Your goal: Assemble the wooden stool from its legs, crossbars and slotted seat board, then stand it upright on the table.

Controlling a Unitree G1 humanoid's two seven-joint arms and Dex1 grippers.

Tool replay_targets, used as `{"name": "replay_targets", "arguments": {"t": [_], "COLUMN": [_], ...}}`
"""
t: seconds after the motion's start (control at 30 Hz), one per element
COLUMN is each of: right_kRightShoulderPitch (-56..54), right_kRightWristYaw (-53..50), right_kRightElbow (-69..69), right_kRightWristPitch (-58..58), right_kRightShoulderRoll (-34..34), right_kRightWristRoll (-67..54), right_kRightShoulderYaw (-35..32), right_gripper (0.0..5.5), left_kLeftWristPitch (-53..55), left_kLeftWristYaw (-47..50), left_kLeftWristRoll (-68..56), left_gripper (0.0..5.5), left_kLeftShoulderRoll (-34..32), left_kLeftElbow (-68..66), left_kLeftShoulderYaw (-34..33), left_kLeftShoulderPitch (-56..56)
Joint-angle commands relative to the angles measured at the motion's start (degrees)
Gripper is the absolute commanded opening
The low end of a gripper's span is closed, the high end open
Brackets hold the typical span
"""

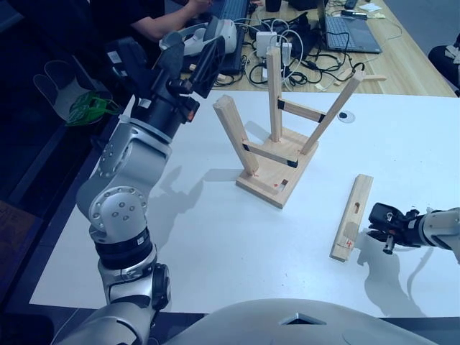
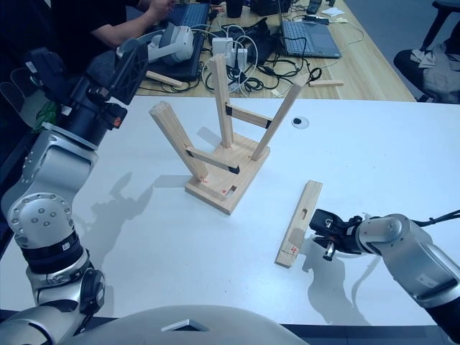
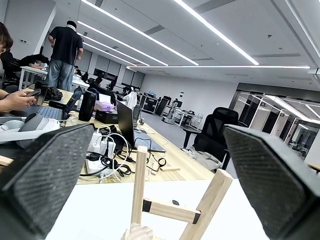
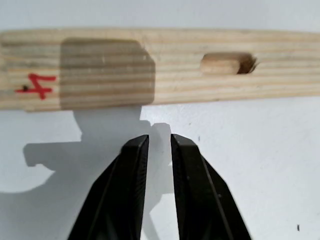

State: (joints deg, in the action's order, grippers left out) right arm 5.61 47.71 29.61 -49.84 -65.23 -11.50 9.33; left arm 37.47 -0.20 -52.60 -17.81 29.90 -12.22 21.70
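The half-built stool sits upside down on the white surface, three legs pointing up. A loose leg lies flat to its right, the right hand just beside it, narrow and empty. The left hand hangs raised left of the stool, wide, holding nothing

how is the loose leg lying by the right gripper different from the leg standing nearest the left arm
The loose leg lies flat on the table; the fitted leg stands tilted, rising out of the seat board. The loose leg is joined to nothing and its slot is empty; the fitted leg has a crossbar plugged into it. Both are pale, square-cut wooden bars.
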Motion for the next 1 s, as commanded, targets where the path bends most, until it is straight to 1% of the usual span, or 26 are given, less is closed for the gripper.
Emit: {"name": "replay_targets", "arguments": {"t": [0.03, 0.07, 0.1, 0.13, 0.23, 0.37, 0.43, 0.53, 0.63, 0.67, 0.7, 0.87, 0.97, 1.0], "right_kRightShoulderPitch": [-7.12, -9.26, -11.29, -13.48, -19.44, -18.49, -17.27, -17.12, -17.08, -16.97, -16.82, -14.64, -13.01, -12.45], "right_kRightWristYaw": [-3.21, -4.97, -7.12, -10.09, -24.62, -36.27, -40.31, -43.86, -44.97, -44.72, -44.73, -44.83, -44.96, -44.95], "right_kRightElbow": [1.42, 1.37, 1.24, 0.89, -0.28, 4.52, 5.95, 5.42, 4.98, 4.84, 4.86, 3.56, 3.54, 3.67], "right_kRightWristPitch": [-6.37, -9.31, -12.34, -15.74, -27.32, -38.58, -42.09, -42.62, -42.64, -42.63, -42.62, -42.65, -42.65, -42.65], "right_kRightShoulderRoll": [4.57, 6.40, 8.56, 11.74, 29.04, 45.89, 51.92, 55.42, 56.48, 56.67, 57.06, 60.34, 61.03, 61.17], "right_kRightWristRoll": [-2.21, -2.51, -2.69, -2.53, 1.31, 6.23, 8.43, 10.71, 11.21, 10.76, 10.57, 10.21, 10.06, 9.94], "right_kRightShoulderYaw": [-4.29, -5.41, -6.63, -8.03, -13.78, -17.66, -20.04, -23.24, -23.60, -23.36, -23.33, -26.76, -27.12, -27.01], "right_gripper": [1.53, 1.59, 1.79, 1.86, 2.35, 3.00, 3.37, 3.82, 4.38, 4.49, 4.74, 4.74, 5.27, 5.35], "left_kLeftWristPitch": [-0.69, -0.98, -1.19, -1.40, -2.16, -2.64, -2.94, -3.47, -3.87, -3.95, -3.97, -4.56, -4.83, -4.88], "left_kLeftWristYaw": [-0.33, -0.38, -0.41, -0.49, -0.82, -1.81, -2.66, -3.52, -3.83, -3.98, -4.15, -5.48, -5.81, -5.91], "left_kLeftWristRoll": [1.71, 2.07, 2.34, 2.57, 3.50, 4.36, 4.92, 5.81, 6.41, 6.66, 6.87, 8.56, 9.06, 9.18], "left_gripper": [4.76, 4.76, 4.76, 4.76, 4.76, 4.76, 4.76, 4.76, 4.76, 4.76, 4.76, 4.76, 4.76, 4.76], "left_kLeftShoulderRoll": [0.97, 1.15, 1.26, 1.33, 2.18, 3.21, 3.30, 3.63, 4.14, 4.32, 4.46, 4.49, 4.88, 4.96], "left_kLeftElbow": [0.24, 0.28, 0.26, 0.23, -0.05, -0.50, -0.74, -1.15, -1.37, -1.42, -1.44, -1.87, -2.11, -2.19], "left_kLeftShoulderYaw": [1.35, 1.47, 1.44, 1.34, 1.75, 3.17, 3.50, 3.93, 4.19, 4.20, 4.22, 4.63, 4.72, 4.75], "left_kLeftShoulderPitch": [-0.31, -0.34, -0.38, -0.49, -1.13, -1.41, -1.99, -2.64, -2.84, -2.93, -3.02, -3.36, -3.36, -3.41]}}
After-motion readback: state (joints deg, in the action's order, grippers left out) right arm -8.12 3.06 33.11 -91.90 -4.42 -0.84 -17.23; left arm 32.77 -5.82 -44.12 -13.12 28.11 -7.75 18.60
